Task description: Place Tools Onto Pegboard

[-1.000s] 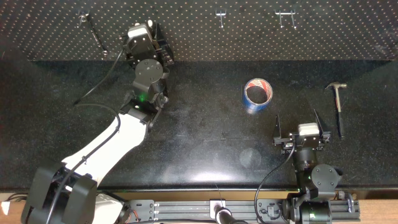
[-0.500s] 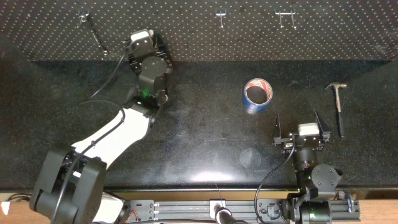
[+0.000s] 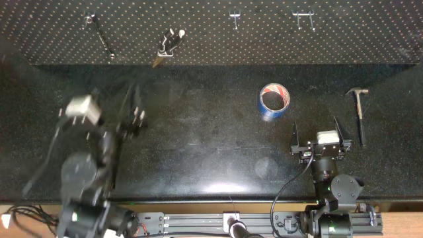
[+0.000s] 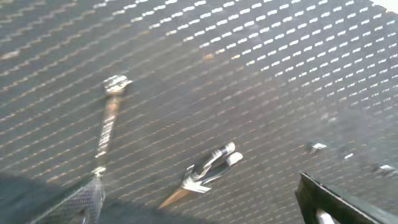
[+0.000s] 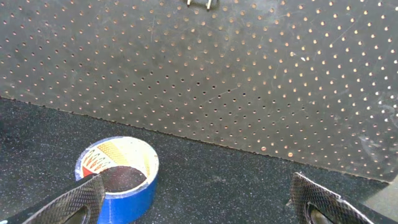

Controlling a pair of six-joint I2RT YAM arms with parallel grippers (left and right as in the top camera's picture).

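Along the top of the overhead view runs the dark pegboard (image 3: 370,33), and two tools hang on it: a wrench (image 3: 100,36) at the upper left, slanting down to the right, and just right of it a pair of pliers (image 3: 168,45) with pale handles, tilted with the tip pointing down-left toward the board's lower edge. Two bare metal hooks (image 3: 233,18) sit further right on the board, the second pair (image 3: 303,20) above the right half of the bench (image 3: 198,145). On the bench at centre right a blue tape roll (image 3: 274,100) lies flat, its hole facing up, near the foot of the pegboard. At the far right a hammer (image 3: 359,114) lies flat, head toward the board. The left fingers (image 4: 329,202) are spread wide with nothing between them, at the left of the bench and facing the board, where the wrench (image 4: 109,121) and pliers (image 4: 208,168) show ahead of them. The right fingers (image 5: 317,202) are also wide apart and hold nothing, low at the right of the bench, with the tape roll (image 5: 118,171) in front of one of them.
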